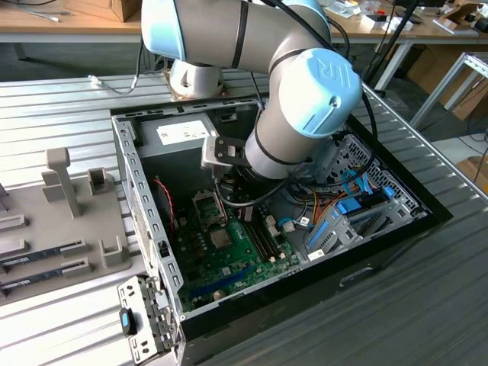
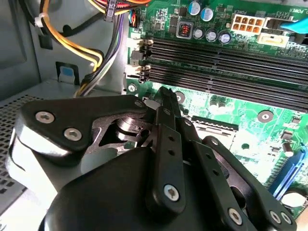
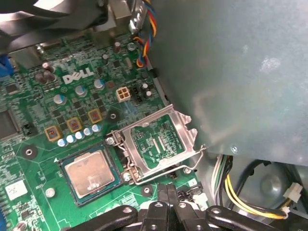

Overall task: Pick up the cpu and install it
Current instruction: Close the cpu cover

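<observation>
The cpu (image 3: 91,175) is a small square chip with a silvery top and a thin green rim. It lies flat in its socket on the green motherboard (image 3: 72,72), and in the exterior view the cpu (image 1: 221,239) shows as a grey square inside the open computer case. The socket's metal cover plate (image 3: 156,142) stands hinged open beside it, with its wire lever (image 3: 192,163) out. My gripper (image 3: 168,192) is shut, fingers pressed together with nothing between them, a short way off the socket near the lever. In the second wrist view the gripper (image 2: 164,96) hangs above the board.
A grey power-supply box (image 3: 231,72) stands close beside the socket. Long black memory slots (image 2: 216,62) and a bundle of coloured cables (image 2: 96,57) lie around the gripper. Drive bays with blue clips (image 1: 358,206) fill the case's right. A grey tray (image 1: 46,252) lies outside at the exterior view's left.
</observation>
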